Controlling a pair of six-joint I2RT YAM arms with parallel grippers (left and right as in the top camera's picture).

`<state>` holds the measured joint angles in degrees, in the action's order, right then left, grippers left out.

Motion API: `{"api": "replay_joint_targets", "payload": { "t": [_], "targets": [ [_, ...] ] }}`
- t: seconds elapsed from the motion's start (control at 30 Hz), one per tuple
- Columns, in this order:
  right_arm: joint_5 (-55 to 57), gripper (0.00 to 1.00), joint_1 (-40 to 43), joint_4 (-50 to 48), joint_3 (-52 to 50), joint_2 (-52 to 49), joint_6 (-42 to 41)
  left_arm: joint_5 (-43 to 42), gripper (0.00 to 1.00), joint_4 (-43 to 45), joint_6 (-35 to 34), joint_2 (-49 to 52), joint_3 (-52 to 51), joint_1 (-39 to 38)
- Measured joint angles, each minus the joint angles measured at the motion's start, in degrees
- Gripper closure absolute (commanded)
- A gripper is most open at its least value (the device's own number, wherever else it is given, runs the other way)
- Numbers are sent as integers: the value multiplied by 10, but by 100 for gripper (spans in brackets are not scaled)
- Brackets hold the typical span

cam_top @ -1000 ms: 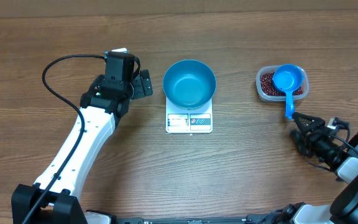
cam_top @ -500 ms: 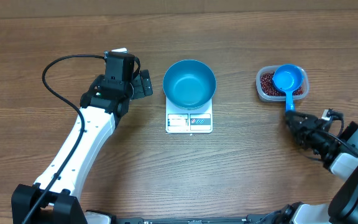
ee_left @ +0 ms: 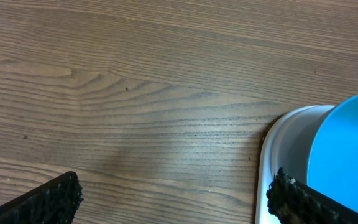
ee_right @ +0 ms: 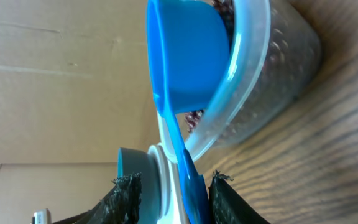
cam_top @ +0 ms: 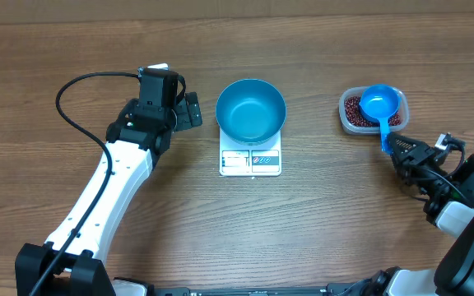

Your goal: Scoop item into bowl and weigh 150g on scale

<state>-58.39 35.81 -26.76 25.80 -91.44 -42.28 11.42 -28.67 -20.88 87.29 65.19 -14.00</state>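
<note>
Jaws of the left gripper (cam_top: 192, 111) are standing wide over the desk (cam_top: 327, 214), just left of the scale (cam_top: 250, 161). The blue bowl (cam_top: 251, 109) is sitting on the scale, midway between the desk's side edges. Toward the right edge, the beans (cam_top: 353, 105) are lying in a clear tub (cam_top: 343, 117), a blue scoop (cam_top: 379, 105) resting across it. The right gripper (cam_top: 395, 150) is keeping its jaws narrow around the scoop's handle; whether they are pinching it is unclear.

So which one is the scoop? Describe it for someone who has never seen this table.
On the right of the table sits a clear tub of red-brown beans. The scoop rests on it, handle sticking out over the near rim. It is small and handled, unlike the bigger blue bowl on the scale.
</note>
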Motion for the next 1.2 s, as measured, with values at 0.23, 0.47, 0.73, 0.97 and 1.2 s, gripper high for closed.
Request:
{"api": "replay_joint_targets", "payload": {
  "t": [0.23,0.47,0.73,0.97,1.2],
  "targets": [
    [0,65,-1,-65,0,0,-65,0,0,0,0,0,0,0],
    [40,65,-46,-71,0,0,-103,0,0,0,0,0,0,0],
    [122,70,-110,-87,0,0,-121,0,0,0,0,0,0,0],
    [146,72,-110,-99,0,0,-142,0,0,0,0,0,0,0],
    [134,71,-110,-192,0,0,-207,0,0,0,0,0,0,0]
  ]
}}
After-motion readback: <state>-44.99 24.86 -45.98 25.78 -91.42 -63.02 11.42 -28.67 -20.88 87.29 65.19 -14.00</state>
